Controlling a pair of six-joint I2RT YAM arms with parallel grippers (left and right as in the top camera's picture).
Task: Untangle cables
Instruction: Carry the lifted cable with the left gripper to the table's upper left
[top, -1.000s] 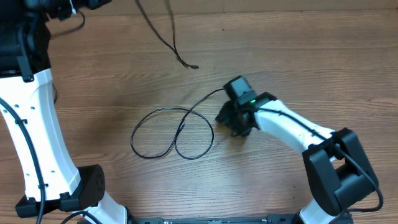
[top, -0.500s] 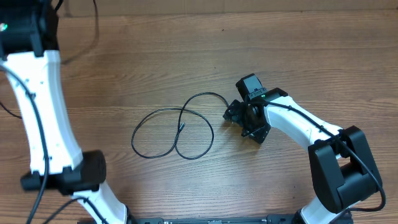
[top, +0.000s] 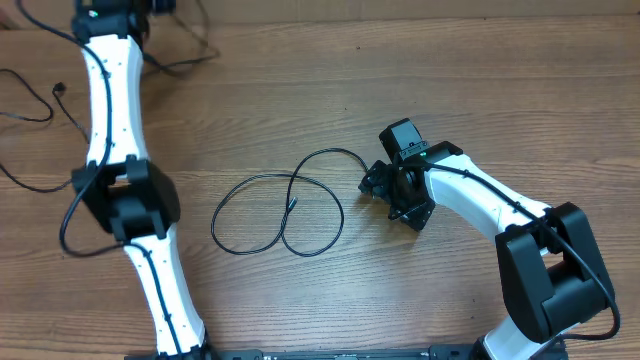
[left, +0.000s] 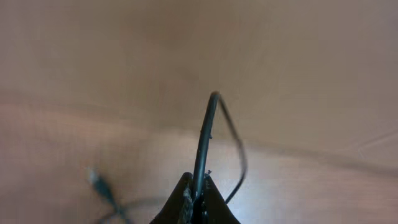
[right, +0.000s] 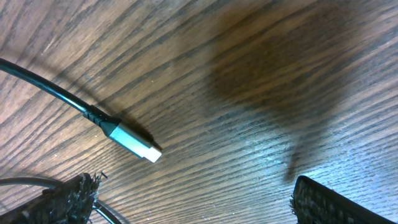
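A thin black cable (top: 283, 214) lies in two overlapping loops at the table's middle. Its strand curves right to my right gripper (top: 384, 190). In the right wrist view that gripper (right: 193, 194) is open and empty. The cable's silver plug (right: 133, 142) lies on the wood just ahead of the fingers. My left gripper (top: 112, 8) is at the far top left edge. In the left wrist view it (left: 198, 188) is shut on a second black cable (left: 204, 134). That cable trails over the left of the table, with a plug (top: 58, 90) at its end.
The wooden table (top: 300, 100) fills the view. The left arm's white links and dark elbow (top: 125, 195) stretch along the left side, with arm wiring looping beside them. The right arm's base (top: 550, 280) stands at the lower right.
The left arm has swung out to the far top left with its cable, which now trails over the left of the table. The right gripper shifted slightly right, then stayed still.
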